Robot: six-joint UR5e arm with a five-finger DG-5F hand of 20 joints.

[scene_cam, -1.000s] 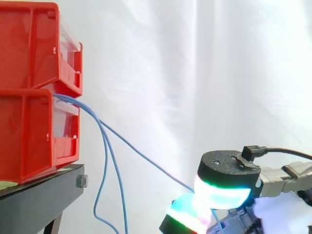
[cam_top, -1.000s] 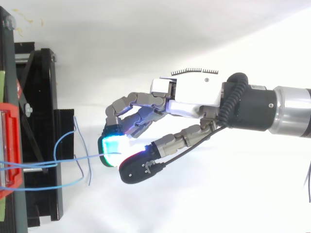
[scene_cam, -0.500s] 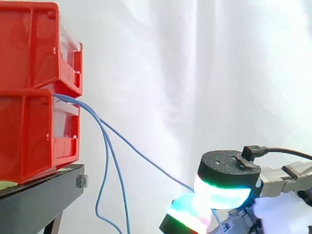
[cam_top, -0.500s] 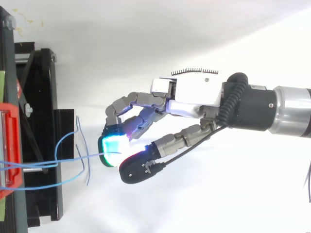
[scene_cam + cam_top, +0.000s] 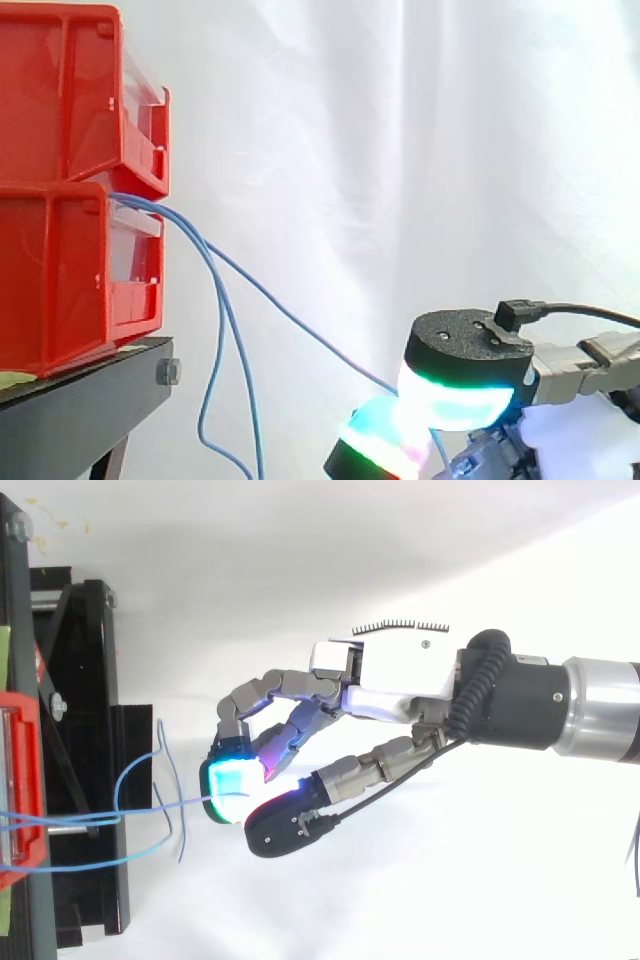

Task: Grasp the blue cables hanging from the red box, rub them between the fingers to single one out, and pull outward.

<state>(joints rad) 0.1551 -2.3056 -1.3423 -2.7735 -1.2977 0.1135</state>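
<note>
since the robot hand (image 5: pixel 395 695) had one blue cable (image 5: pixel 290 318) pinched between its glowing pads (image 5: pixel 455 405), thumb and fingers curled onto it, the likeliest failure was slip: the strand looked thin and smooth, and an outward pull could have drawn it through the pads if the pinch was light. a hard tug carried the opposite risk, because the strand ran in a nearly straight line up to the red box (image 5: pixel 60 270) and might have dragged that box on the black stand (image 5: pixel 85 400). the other blue cables (image 5: pixel 222 340) hung slack just beside the box, apart from the hand, but they bunched with the held strand at the box mouth and could have snagged there. the contact inside the pinch was hidden by the pads, the slack ends ran off the side view's lower edge, and how the strands were anchored inside the box could not be made out. behind it all hung the white curtain (image 5: pixel 420 140).
</note>
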